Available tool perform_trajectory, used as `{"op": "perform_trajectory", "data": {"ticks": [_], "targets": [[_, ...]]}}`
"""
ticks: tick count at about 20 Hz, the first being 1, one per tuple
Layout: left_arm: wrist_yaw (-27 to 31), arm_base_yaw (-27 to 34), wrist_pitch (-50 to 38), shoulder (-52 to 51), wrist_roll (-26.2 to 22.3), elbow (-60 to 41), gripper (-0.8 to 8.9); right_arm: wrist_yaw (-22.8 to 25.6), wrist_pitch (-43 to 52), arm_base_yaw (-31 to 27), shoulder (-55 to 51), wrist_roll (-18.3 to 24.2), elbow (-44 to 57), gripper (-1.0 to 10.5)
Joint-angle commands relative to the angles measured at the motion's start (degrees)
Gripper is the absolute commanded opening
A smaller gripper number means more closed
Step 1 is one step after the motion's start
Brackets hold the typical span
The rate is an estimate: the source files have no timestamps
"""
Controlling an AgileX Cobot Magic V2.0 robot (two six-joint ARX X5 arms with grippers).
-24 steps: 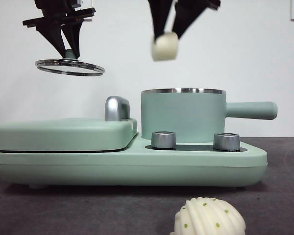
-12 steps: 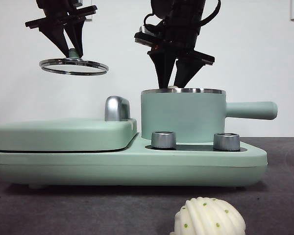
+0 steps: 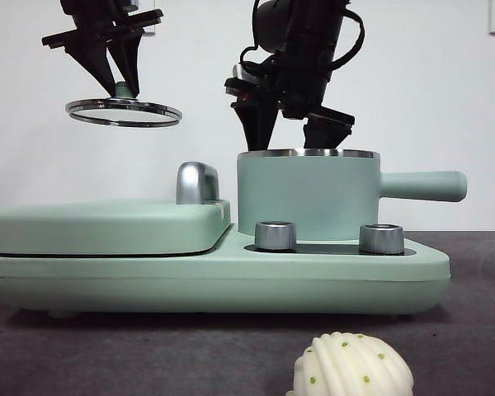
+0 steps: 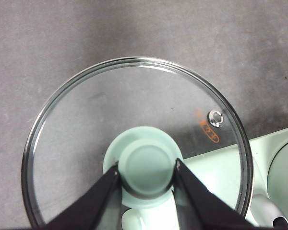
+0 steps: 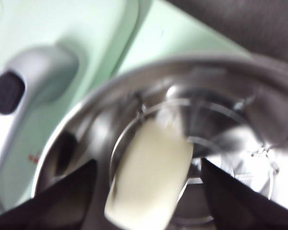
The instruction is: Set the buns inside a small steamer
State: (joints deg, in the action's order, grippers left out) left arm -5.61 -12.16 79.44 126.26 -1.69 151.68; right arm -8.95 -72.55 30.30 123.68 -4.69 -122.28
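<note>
Blurring smooth bun [image 5: 151, 177] inside steamer [image 3: 307, 196], right hand [image 3: 290, 132] spread; left hand [image 4: 147, 168] pinching lid knob [image 4: 146, 167].

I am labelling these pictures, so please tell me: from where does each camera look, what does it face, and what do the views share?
Front view: low, at table height, looking level across at the small steamer and the pleated bun; both arms hang from above.
Left wrist view: looks down on the glass lid, the left pincer shut on its knob.
Right wrist view: looks down into the steamer at the smooth bun, between the open right pincer jaws.
Shared: the lid, steamer and griddle handle each show in the front view and one wrist view.
</note>
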Motion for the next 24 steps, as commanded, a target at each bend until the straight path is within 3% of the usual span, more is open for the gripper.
{"op": "perform_trajectory", "data": {"ticks": [1,7,11,18,24], "targets": [[-0.2,-0.2,-1.4,-0.4,0.4,2.6,0.07,0.0,0.1,0.2,1.0,0.9,-2.2,3.7],[-0.2,-0.1,-1.5,-0.4,0.4,2.6,0.07,0.3,-8.6,-0.1,0.6,1.6,-15.7,3.7],[-0.2,-0.1,-1.4,-0.3,0.4,2.6,0.07,0.3,-9.0,0.0,-5.4,0.6,-15.0,4.4],[-0.2,-0.2,-1.2,-0.4,0.5,2.6,0.07,0.2,-9.0,3.5,-27.3,0.6,9.3,4.5],[-0.2,-0.4,-1.2,-0.4,0.5,2.6,0.07,0.2,-9.0,11.1,-43.2,0.2,32.7,4.5]]}}
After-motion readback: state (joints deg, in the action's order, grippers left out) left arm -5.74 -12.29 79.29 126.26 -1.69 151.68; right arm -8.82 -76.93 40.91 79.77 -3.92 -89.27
